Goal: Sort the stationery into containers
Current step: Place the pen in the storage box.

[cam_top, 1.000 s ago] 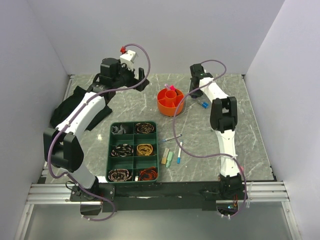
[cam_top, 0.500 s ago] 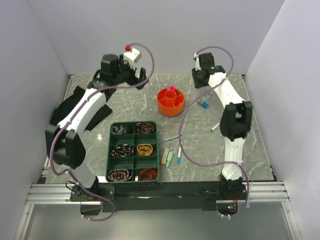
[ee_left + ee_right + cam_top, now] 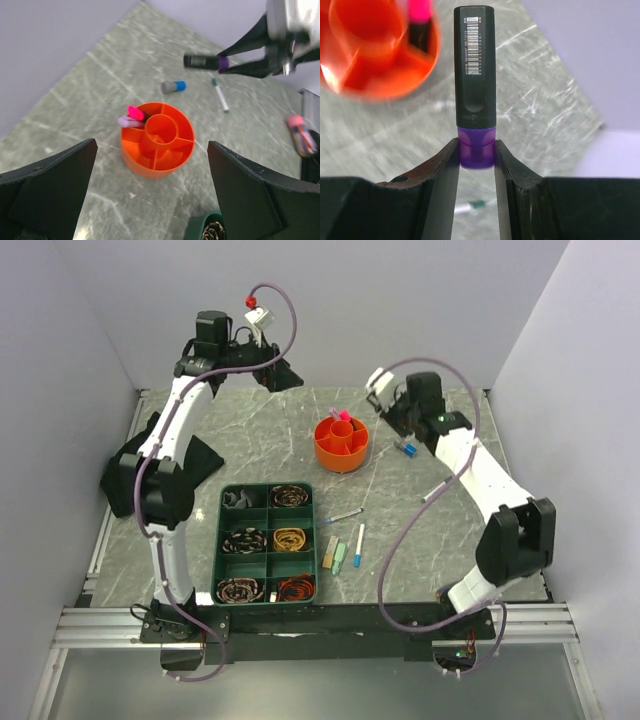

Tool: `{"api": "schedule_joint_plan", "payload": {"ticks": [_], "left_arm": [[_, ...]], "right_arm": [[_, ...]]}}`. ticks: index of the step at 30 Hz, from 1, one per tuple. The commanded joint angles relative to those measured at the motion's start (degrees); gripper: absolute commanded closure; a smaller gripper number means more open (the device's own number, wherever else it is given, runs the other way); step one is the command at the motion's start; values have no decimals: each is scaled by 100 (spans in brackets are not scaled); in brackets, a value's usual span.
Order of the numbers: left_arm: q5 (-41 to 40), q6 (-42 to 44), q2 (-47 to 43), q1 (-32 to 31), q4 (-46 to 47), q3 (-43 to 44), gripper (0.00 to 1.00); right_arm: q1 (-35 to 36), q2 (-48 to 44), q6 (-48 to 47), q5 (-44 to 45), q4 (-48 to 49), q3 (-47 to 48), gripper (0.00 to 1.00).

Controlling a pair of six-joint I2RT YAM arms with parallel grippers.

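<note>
Right gripper, pinching the purple marker, is swinging toward the orange pot to drop it; left gripper is hanging spread.

Your desk pot sits at the back middle of the table, with two markers standing in its far section. In front and to its left lies the compartment tray. Just right of the tray are eraser blocks and two pens. A small capped piece lies right of the pot, with another pen further right and nearer you. Your right tool grips a thick marker above that side.
</note>
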Motion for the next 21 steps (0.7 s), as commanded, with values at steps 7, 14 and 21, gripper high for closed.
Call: {"api": "schedule_joint_plan", "payload": {"ticks": [7, 14, 21], "left_arm": [[2738, -5207, 541, 44, 4854, -687, 1], [2512, -3714, 684, -316, 2206, -486, 1], [1720, -1780, 559, -694, -132, -188, 1]], "right_arm": [[464, -1559, -3650, -1045, 1306, -1687, 100], [631, -2061, -5205, -2217, 1710, -2119, 100], [851, -1877, -5568, -2297, 1552, -2057, 100]]}}
